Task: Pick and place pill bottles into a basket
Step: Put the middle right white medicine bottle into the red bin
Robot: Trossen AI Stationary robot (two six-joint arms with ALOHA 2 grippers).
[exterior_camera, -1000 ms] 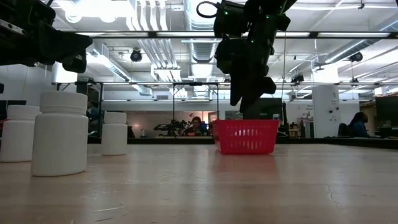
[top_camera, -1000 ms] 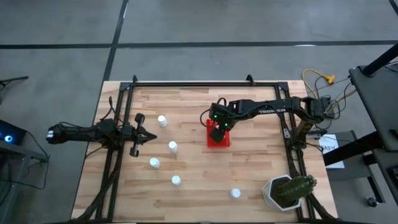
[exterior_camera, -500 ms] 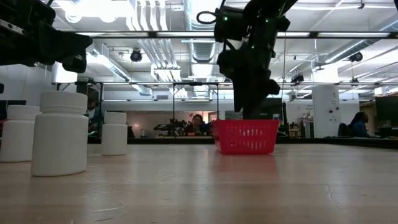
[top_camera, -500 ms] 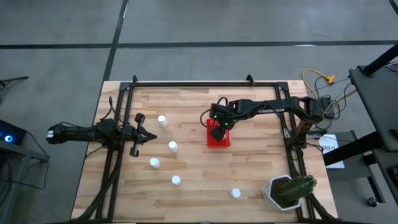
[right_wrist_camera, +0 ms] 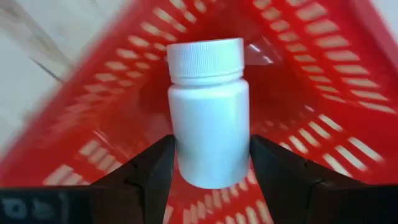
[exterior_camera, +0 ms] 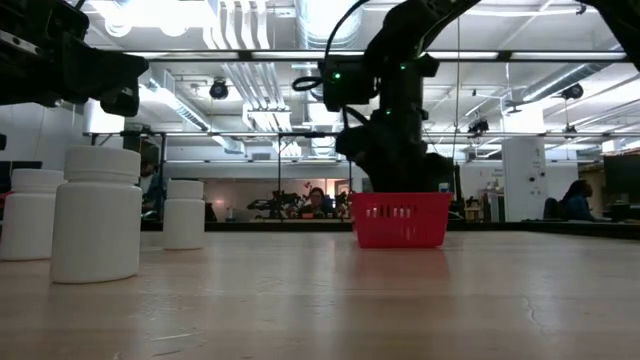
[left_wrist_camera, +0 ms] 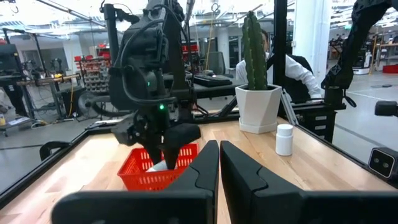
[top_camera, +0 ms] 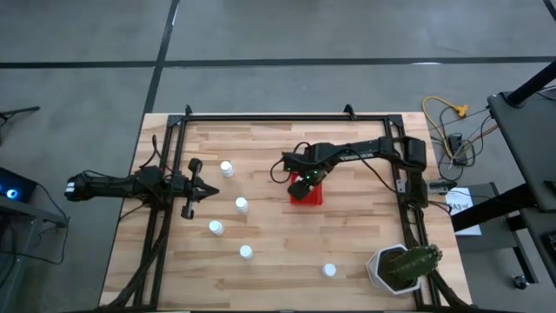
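Note:
My right gripper is down inside the red basket, shut on a white pill bottle. The basket's mesh walls surround the bottle. In the low view the gripper dips behind the basket's rim. Several more white bottles stand upright on the table at the left and near side. My left gripper waits shut at the table's left, touching nothing. My right gripper pinches the bottle's body near its bottom end between its two fingers, one on each side. The fingers come from above, slanting down, and lie along the bottle. The cap points away from the wrist, into the basket.
A white pot with a cactus stands at the near right corner, with one bottle to its left. A dark frame runs round the table. Bare wood lies between the basket and the near edge.
My right gripper has gone down from above the basket into it, and a little toward the table's left, carrying the bottle. It has stayed shut on the bottle.

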